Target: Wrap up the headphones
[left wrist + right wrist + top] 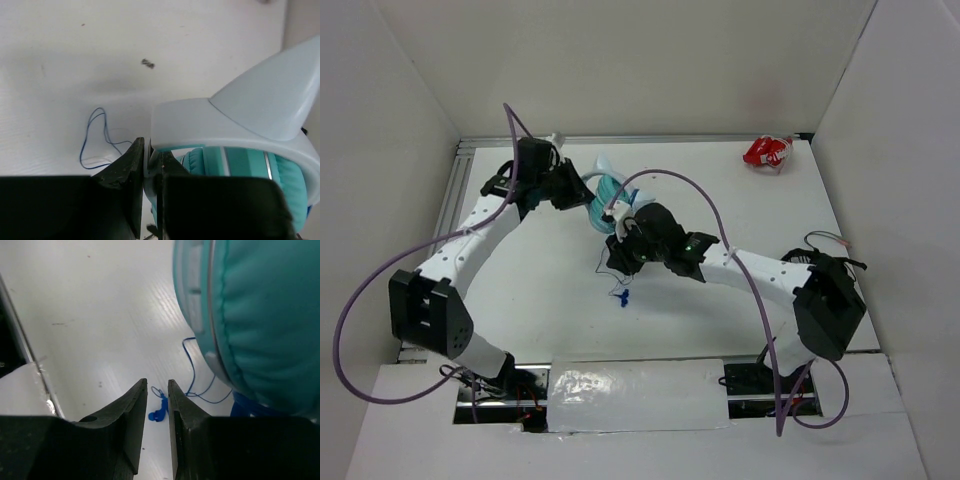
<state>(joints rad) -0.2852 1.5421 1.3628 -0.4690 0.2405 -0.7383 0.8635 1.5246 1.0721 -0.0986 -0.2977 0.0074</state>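
With the left end effector [149, 150] clamped on the headband [180, 117] of the headphones [605, 192] at mid-tabletop [720, 180] and the right end effector [158, 385] nearly closed on nothing, you should expect the thin cable [192, 365] to slip a loose pinch, or a hard tug to twist the headband free.

One pair of headphones [603, 193]; one small red-and-white object [767, 152].

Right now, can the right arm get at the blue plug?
Probably yes. The blue plug shows straight ahead of the right gripper, with nothing between them; the headphones sit off to one side. Its jaws stand only narrowly apart, so they may need widening.
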